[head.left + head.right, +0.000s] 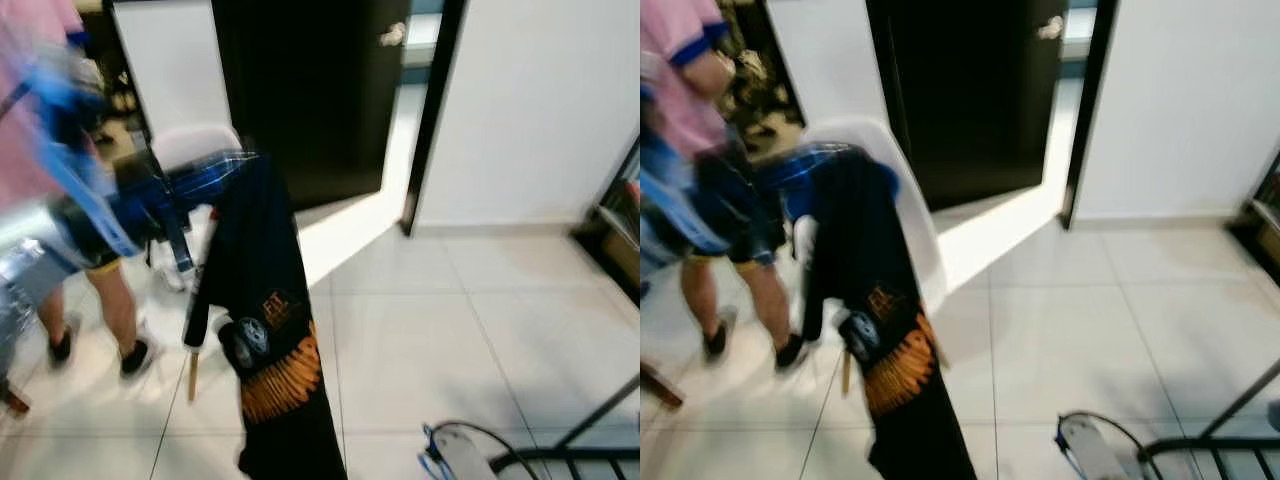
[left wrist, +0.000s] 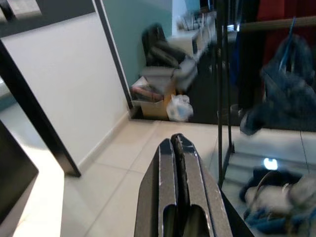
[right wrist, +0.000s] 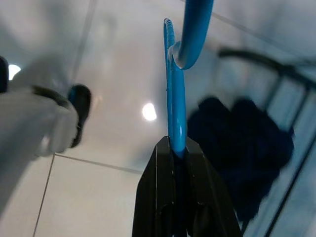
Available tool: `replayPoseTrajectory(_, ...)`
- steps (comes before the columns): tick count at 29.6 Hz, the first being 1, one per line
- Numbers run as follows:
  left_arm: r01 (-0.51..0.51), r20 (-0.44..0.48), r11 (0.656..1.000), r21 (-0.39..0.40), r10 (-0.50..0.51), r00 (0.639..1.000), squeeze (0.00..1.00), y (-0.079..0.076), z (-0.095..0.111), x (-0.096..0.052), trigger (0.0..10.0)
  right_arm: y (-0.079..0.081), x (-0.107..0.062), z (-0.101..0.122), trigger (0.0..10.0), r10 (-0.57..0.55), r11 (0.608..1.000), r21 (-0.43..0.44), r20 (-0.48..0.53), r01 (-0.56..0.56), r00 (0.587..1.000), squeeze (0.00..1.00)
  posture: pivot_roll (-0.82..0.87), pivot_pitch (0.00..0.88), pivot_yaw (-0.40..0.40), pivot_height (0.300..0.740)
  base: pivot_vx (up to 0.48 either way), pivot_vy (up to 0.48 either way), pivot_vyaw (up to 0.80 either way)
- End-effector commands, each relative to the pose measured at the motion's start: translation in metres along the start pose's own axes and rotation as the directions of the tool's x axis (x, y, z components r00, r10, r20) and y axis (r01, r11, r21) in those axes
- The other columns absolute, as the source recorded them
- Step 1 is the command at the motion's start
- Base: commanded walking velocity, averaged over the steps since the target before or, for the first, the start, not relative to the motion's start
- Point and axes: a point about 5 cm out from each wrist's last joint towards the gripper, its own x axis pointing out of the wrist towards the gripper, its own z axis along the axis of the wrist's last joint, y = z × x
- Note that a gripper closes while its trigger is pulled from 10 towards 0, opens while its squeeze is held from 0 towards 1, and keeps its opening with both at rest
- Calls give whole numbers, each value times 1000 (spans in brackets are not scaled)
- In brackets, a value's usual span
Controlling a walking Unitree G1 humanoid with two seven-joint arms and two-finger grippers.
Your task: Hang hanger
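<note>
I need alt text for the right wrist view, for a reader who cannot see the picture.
The right gripper, its two black fingers shut, holds a blue plastic hanger whose hook curves beyond the fingertips. Behind it are a glossy tiled floor, a dark blue garment by a thin black frame, and a blurred shoe.

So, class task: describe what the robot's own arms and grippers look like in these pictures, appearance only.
The left gripper has two long black fingers with a slightly glossy, flat-sided look, tapering to a rounded tip; slots are cut into them near the base. The right gripper is built the same: two long black fingers, smooth and angular. In the left eye view, a blurred silver arm shows a shiny metallic surface. A thin black cable loops from the right arm, but no markings can be made out.
</note>
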Motion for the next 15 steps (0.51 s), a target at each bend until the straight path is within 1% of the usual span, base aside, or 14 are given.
replayPoseTrajectory(1,-32,-120,994,102,44,992,0,6,-17,-6,10000,4,1,2,10000,4,999,38,21,-5,1000,0,-23,0,16,740,0,0,-800)
replayPoseTrajectory(2,-32,-120,994,102,44,992,0,6,-17,-6,10000,4,1,2,10000,4,999,38,21,-5,1000,0,-23,0,16,740,0,0,-800)
replayPoseTrajectory(3,-43,-182,992,116,64,981,0,5,-32,-8,10000,4,1,2,10000,2,999,53,27,-4,1000,0,-23,0,16,740,0,0,-800)
replayPoseTrajectory(4,-43,-182,992,116,64,981,0,5,-32,-8,10000,4,1,2,10000,2,999,53,27,-4,1000,0,-23,0,16,740,0,0,-800)
replayPoseTrajectory(5,-74,-240,989,126,103,965,0,5,-48,-9,10000,4,0,2,10000,3,998,62,31,-5,1000,0,-25,0,17,740,0,0,-800)
replayPoseTrajectory(6,-74,-240,989,126,103,965,0,5,-48,-9,10000,4,0,2,10000,3,998,62,31,-5,1000,0,-25,0,17,740,0,0,-800)
replayPoseTrajectory(8,-145,-308,983,115,175,935,0,7,-72,-12,10000,5,0,2,10000,7,998,68,34,-10,999,0,-30,0,17,740,0,0,-800)
replayPoseTrajectory(9,-171,-352,977,129,206,913,0,8,-84,-14,10000,5,0,2,10000,12,998,67,34,-14,999,0,-30,0,17,740,0,0,-800)
replayPoseTrajectory(10,-171,-352,977,129,206,913,0,8,-84,-14,10000,5,0,2,10000,12,998,67,34,-14,999,0,-30,0,17,740,0,0,-800)
replayPoseTrajectory(11,-181,-407,971,156,231,884,0,9,-97,-17,10000,5,0,2,10000,17,998,65,35,-19,999,0,-31,0,15,740,0,0,-800)
replayPoseTrajectory(12,-181,-407,971,156,231,884,0,9,-97,-17,10000,5,0,2,10000,17,998,65,35,-19,999,0,-31,0,15,740,0,0,-800)
replayPoseTrajectory(13,-199,-460,963,182,262,848,0,10,-108,-21,10000,5,0,1,10000,21,998,62,34,-23,999,0,-30,0,14,740,0,0,-800)
replayPoseTrajectory(14,-199,-460,963,182,262,848,0,10,-108,-21,10000,5,0,1,10000,21,998,62,34,-23,999,0,-30,0,14,740,0,0,-800)
replayPoseTrajectory(15,-232,-492,952,198,302,816,0,14,-116,-24,10000,6,0,1,10000,24,998,60,34,-26,999,0,-30,0,13,740,0,0,-800)
